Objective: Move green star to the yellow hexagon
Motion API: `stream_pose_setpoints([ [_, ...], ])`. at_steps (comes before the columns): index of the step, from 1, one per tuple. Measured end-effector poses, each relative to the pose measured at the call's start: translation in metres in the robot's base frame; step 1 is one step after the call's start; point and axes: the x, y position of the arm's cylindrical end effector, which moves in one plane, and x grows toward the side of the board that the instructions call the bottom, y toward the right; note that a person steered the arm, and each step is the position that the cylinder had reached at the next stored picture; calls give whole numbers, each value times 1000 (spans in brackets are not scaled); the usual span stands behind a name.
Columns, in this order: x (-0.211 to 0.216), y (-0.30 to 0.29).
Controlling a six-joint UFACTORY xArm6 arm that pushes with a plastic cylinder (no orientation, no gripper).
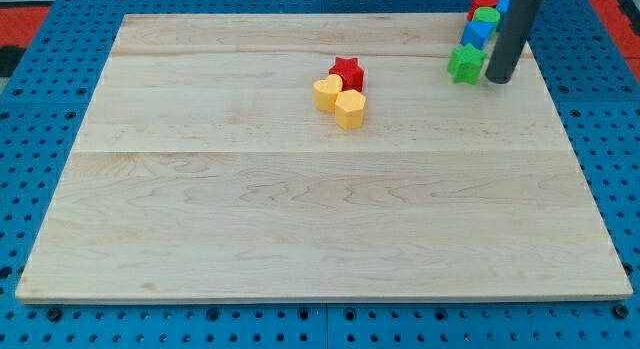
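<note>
While my tip [498, 78] is just right of it, green star [465, 64] near board's [300, 239] top-right edge; no pincer visible.

The scene is lit brightly and evenly from above. The pale wooden surface [300, 209] is rendered without glare, and its grain is resolved clearly throughout. Only short, soft shadows are cast: a faint one is seen beneath the yellow blocks [340, 101], another at the foot of the dark rod [505, 49]. Colours are shown saturated. Slight softness is noticed toward the view's top edge; the board's sides are shown converging by perspective.
</note>
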Motion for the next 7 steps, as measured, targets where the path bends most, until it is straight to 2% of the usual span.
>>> stream_pose_setpoints([
  [1, -16, 22],
  [2, -31, 7],
  [5, -28, -69],
  [7, -28, -74],
])
